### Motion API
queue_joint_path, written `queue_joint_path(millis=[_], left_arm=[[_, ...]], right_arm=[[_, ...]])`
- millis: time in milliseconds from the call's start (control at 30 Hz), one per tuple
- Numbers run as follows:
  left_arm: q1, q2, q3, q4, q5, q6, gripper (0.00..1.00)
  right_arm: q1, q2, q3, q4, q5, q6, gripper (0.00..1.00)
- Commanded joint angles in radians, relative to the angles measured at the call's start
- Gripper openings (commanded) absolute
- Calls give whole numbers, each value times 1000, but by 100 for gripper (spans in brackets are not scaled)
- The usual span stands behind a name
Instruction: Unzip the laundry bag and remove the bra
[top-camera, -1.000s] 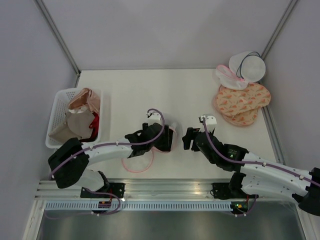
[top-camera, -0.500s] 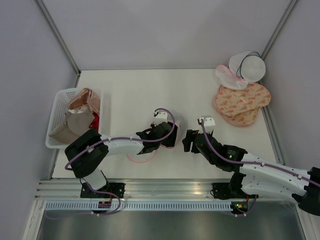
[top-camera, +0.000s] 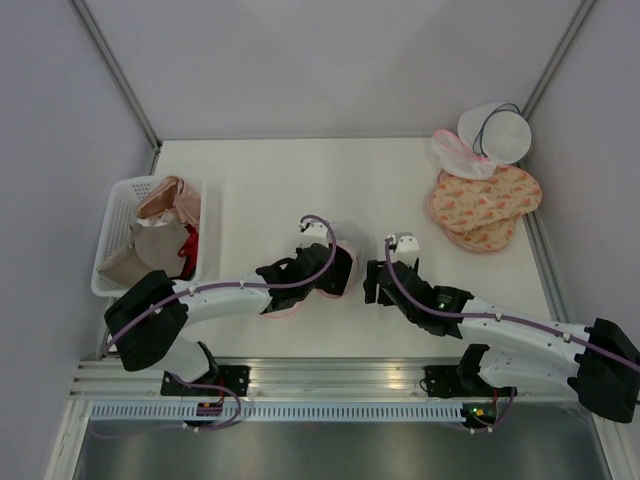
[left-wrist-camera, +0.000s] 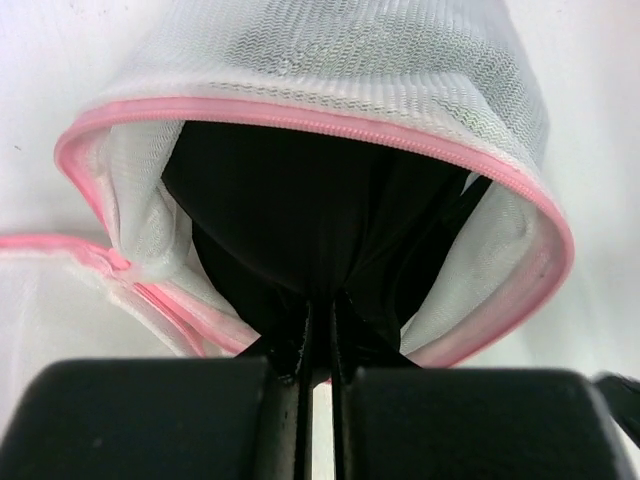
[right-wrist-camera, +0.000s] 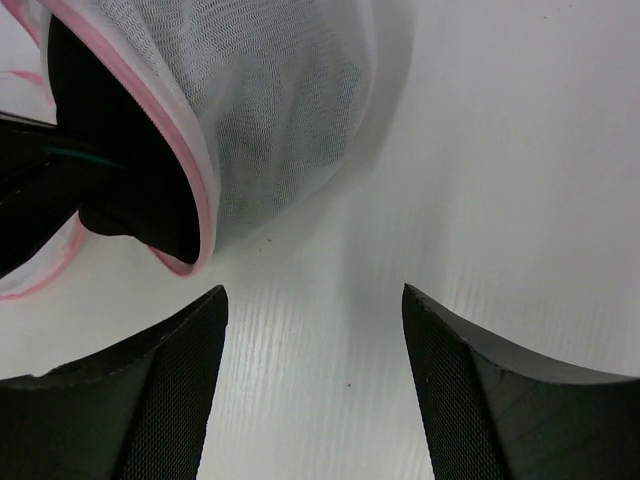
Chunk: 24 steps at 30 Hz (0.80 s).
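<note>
1. The laundry bag (top-camera: 347, 238) is lying near the middle of the table (top-camera: 260, 180), between the two arms, with its pink zipper standing wide open.
2. In the left wrist view, the white mesh of the laundry bag (left-wrist-camera: 350, 70) is arching over the opening like a hood, and the pink trim is framing the dark inside.
3. The bra (left-wrist-camera: 300, 200) is sitting mostly inside the bag, with its black fabric filling the mouth and bunching down toward the near edge.
4. The left fingers (top-camera: 338, 272) are reaching into the mouth of the bag. They are pressing fully together and pinching a fold of the bra's black fabric between them.
5. The right fingers (top-camera: 371, 283) are hovering just beside the bag on its right. They are standing wide apart and gripping nothing, with only bare table showing between them in the right wrist view.
6. In that same view, the bag (right-wrist-camera: 290, 110) is sitting at the upper left, apart from both right fingers.
7. A white basket (top-camera: 108, 222) of beige, pink and red garments is resting at the left edge of the table.
8. Peach patterned bags (top-camera: 485, 205) and a white round bag (top-camera: 497, 132) with dark trim are lying at the far right corner.
</note>
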Motion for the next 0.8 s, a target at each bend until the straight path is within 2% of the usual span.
queue_joint_path(millis=[0,233,367,433,500,600,633,667,733,767], left_arm=[[-6,-72,-12,-16,40,-4,2],[-4,-83,-20,-21,70,-12,2],[-6,-121,-34,-21,83,-20,2],[-7,-163,-40,-52,93,-21,2],[-7,-192,-43,-63,106,-21,2],[-7,-249,-47,-87,131,-23,2],[-9,-275,-51,-95,151,-21,2],[-9,-285,-49,-104,158,-23,2],[-12,-305,-48,-128,162,-20,2],[-12,-325,-48,-151,160,-17,2]], right_arm=[[-36,18,-5,162,-80,-50,75],[-54,75,37,265,-294,-97,74],[-54,135,50,265,-250,-89,74],[-54,164,63,236,-152,-74,71],[-59,211,95,170,-30,-28,63],[-74,262,115,177,5,-14,53],[-83,277,113,196,-8,-18,47],[-87,282,115,206,-14,-20,35],[-88,279,118,211,-31,-25,24],[-87,272,116,204,-34,-23,14]])
